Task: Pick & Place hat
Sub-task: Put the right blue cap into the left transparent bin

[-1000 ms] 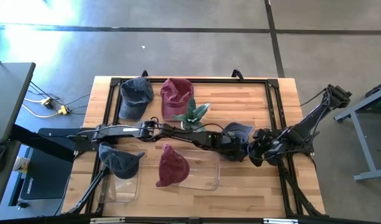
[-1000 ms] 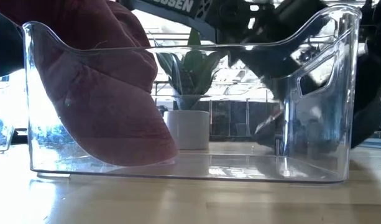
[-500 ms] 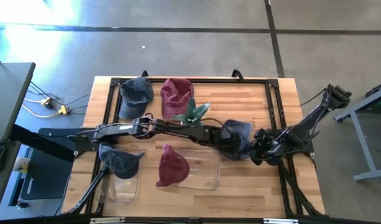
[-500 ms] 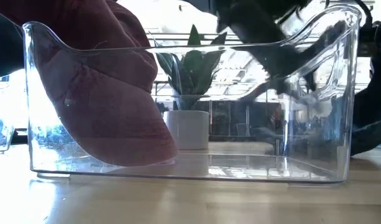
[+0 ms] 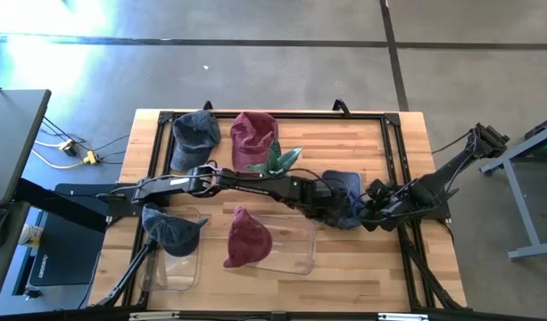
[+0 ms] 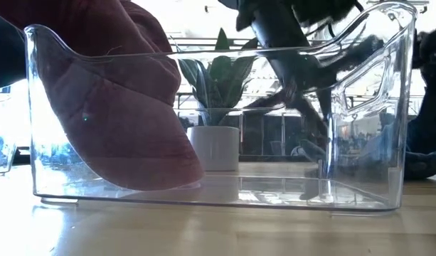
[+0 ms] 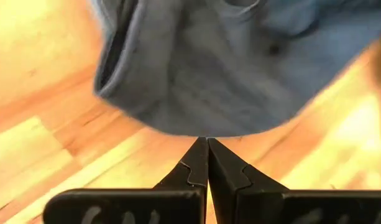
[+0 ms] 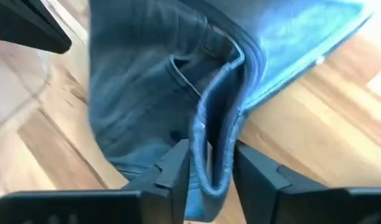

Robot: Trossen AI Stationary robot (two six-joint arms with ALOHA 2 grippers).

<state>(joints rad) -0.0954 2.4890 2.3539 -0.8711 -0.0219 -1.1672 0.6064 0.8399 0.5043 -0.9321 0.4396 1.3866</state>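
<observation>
The blue hat (image 5: 344,198) lies between both pincers; right gripper (image 8: 207,163) opens around its folded edge; left gripper (image 7: 207,163), pressed together, noses its left side

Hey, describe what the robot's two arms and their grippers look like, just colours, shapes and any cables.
Both arms are dark, nearly black, built of slim jointed links. The left gripper has two flat black fingers tapering to points, with stepped notches on their inner edges. The right gripper has two black, angular, blocky fingers. A thin dark cable loops along the right arm.
</observation>
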